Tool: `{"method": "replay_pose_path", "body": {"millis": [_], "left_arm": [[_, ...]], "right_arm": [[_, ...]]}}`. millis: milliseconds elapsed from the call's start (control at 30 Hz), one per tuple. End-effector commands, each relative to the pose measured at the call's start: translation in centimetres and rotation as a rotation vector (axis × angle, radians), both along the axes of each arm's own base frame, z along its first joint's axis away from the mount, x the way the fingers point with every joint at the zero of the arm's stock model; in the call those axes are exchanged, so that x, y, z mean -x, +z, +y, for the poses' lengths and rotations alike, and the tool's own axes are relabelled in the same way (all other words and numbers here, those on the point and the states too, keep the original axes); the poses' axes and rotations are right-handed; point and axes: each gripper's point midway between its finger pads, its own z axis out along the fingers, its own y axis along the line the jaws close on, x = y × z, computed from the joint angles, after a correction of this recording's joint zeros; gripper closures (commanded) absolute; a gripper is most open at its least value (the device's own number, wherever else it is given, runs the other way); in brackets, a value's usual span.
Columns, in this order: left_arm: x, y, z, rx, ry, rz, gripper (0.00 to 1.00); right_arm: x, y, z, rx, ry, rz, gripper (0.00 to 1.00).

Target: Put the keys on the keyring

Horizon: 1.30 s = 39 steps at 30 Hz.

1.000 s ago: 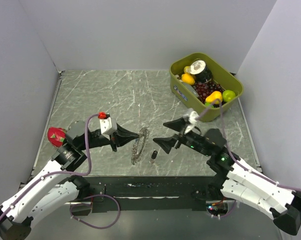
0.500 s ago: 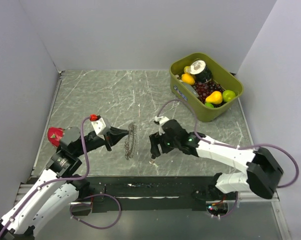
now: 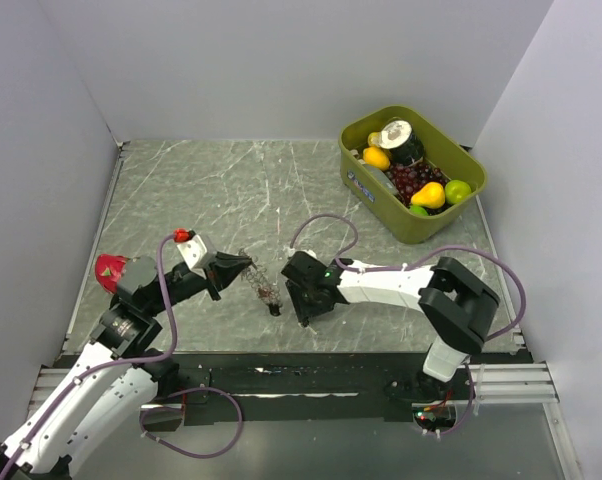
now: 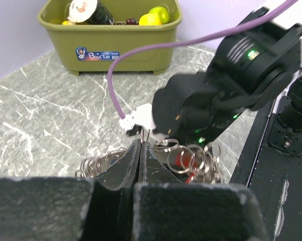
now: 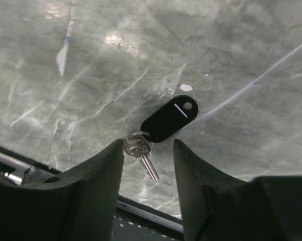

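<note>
On marble (image 5: 91, 60), key (image 5: 166, 123) lies within right end effector (image 5: 148, 145).

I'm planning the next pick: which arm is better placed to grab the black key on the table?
Right. The right hand hangs over the black key, jaws open either side. The left hand is shut on the keyring.

Inside a robotics lab's test cell, plain white panels (image 3: 281, 70) enclosed a marble-patterned table (image 3: 201, 180), with purple cables (image 4: 110, 75) and aluminium rail (image 3: 511, 372) alongside.
</note>
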Motion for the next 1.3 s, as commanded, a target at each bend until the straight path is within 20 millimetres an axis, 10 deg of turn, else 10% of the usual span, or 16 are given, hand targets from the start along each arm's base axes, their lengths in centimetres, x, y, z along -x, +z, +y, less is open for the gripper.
{"method": "replay_pose_path", "body": {"millis": [0, 467, 700, 933, 1267], "left_arm": [[0.3, 2.0, 0.1, 0.053, -0.002, -0.059, 0.99], [0.4, 2.0, 0.2, 0.055, -0.005, -0.056, 0.99], [0.5, 2.1, 0.3, 0.056, -0.001, -0.060, 0.99], [0.2, 2.1, 0.6, 0.055, 0.027, -0.050, 0.99], [0.5, 2.3, 0.7, 0.066, 0.020, -0.053, 0.99]], "right_arm": [[-0.7, 0.6, 0.9, 0.005, -0.070, -0.002, 0.50], [-0.4, 1.1, 1.4, -0.049, -0.056, -0.002, 0.95], [0.3, 4.0, 1.6, -0.143, 0.006, -0.039, 0.76], [5.3, 2.8, 1.3, -0.133, 0.141, 0.036, 0.55], [6.9, 0.6, 1.7, -0.004, 0.164, 0.027, 0.57]]}}
